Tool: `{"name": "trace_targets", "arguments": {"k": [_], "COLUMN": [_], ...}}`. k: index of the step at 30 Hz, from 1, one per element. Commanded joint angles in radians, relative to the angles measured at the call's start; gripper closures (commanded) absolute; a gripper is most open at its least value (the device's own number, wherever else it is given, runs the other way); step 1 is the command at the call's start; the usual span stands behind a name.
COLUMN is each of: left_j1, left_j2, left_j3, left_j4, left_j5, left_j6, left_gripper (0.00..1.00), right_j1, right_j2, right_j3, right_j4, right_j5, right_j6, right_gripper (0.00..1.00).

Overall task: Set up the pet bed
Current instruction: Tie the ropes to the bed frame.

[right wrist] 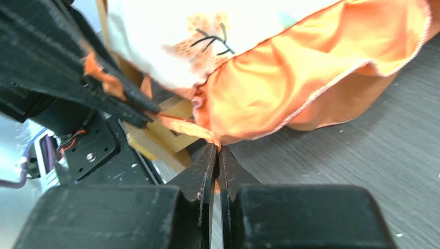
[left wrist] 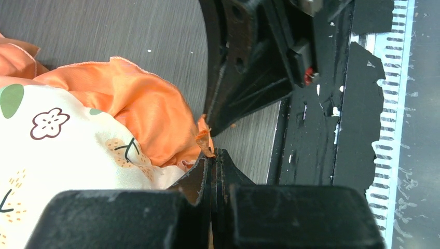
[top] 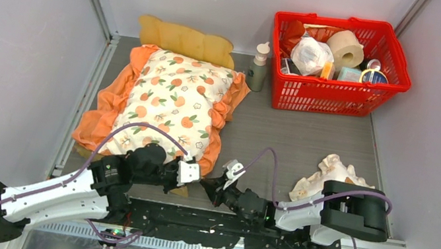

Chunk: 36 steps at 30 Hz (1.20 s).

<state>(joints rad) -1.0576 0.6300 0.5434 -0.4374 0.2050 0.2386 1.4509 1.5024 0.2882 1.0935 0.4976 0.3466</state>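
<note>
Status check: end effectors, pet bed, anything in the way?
Left end effector and right end effector both shut on orange satin ties. Light-wood pet bed with wavy headboard under cream orange-print ruffled cushion. Cream frilled pillow lies apart, off the bed.

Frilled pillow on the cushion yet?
No, the frilled pillow lies on the table, well right of the cushion.
</note>
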Motion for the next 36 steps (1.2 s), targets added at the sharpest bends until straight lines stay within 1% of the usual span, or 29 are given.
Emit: {"name": "trace_targets", "arguments": {"k": [1,4,6,7,11,13,15,20,22,24,27,29,30,32,36], "left_j1": [-0.002,-0.002,-0.002,-0.001,-0.002,-0.001,-0.001,-0.001,-0.001,-0.002,-0.001,-0.002,-0.002,-0.002,-0.001], "left_j2": [-0.024,-0.031,-0.037,-0.039,-0.038,-0.034,-0.032,-0.037,-0.041,-0.057,-0.064,-0.062,-0.058,-0.050,-0.044], "left_j3": [0.027,0.025,0.023,0.020,0.018,0.019,0.018,0.024,0.026,0.017,0.006,0.011,0.015,0.027,0.033], "left_j4": [0.139,0.133,0.132,0.132,0.132,0.136,0.139,0.120,0.113,0.110,0.119,0.116,0.114,0.103,0.097], "left_j5": [0.070,0.074,0.076,0.075,0.073,0.071,0.069,0.057,0.056,0.057,0.056,0.055,0.057,0.056,0.055], "left_j6": [-0.010,-0.006,0.000,0.004,0.011,0.010,0.008,0.015,0.020,0.026,0.030,0.033,0.033,0.039,0.056], "left_gripper": [1.00,1.00,1.00,1.00,1.00,1.00,1.00,1.00,1.00,1.00,1.00,1.00,1.00,1.00,1.00], "right_j1": [-0.040,-0.064,-0.084,-0.097,-0.123,-0.134,-0.136,-0.137,-0.136,-0.137,-0.139,-0.138,-0.139,-0.138,-0.141], "right_j2": [-0.041,-0.048,-0.051,-0.053,-0.039,-0.012,0.025,0.011,-0.017,-0.079,-0.107,-0.149,-0.177,-0.208,-0.254], "right_j3": [0.033,0.034,0.035,0.034,0.046,0.058,0.070,0.073,0.065,0.049,0.060,0.104,0.125,0.153,0.138], "right_j4": [-0.045,-0.030,0.000,0.011,0.116,0.173,0.215,0.206,0.165,0.097,0.070,-0.098,-0.249,-0.354,-0.360], "right_j5": [0.049,0.041,0.009,-0.032,-0.110,-0.148,-0.172,-0.149,-0.131,-0.091,-0.118,-0.098,-0.084,-0.059,-0.047], "right_j6": [-0.035,-0.052,-0.057,-0.054,0.002,0.049,0.057,0.065,0.081,0.164,0.178,0.212,0.245,0.259,0.258], "right_gripper": [0.88,0.89,0.93,0.94,0.95,0.95,0.95,0.95,0.95,0.95,0.95,0.95,0.95,0.95,0.95]}}
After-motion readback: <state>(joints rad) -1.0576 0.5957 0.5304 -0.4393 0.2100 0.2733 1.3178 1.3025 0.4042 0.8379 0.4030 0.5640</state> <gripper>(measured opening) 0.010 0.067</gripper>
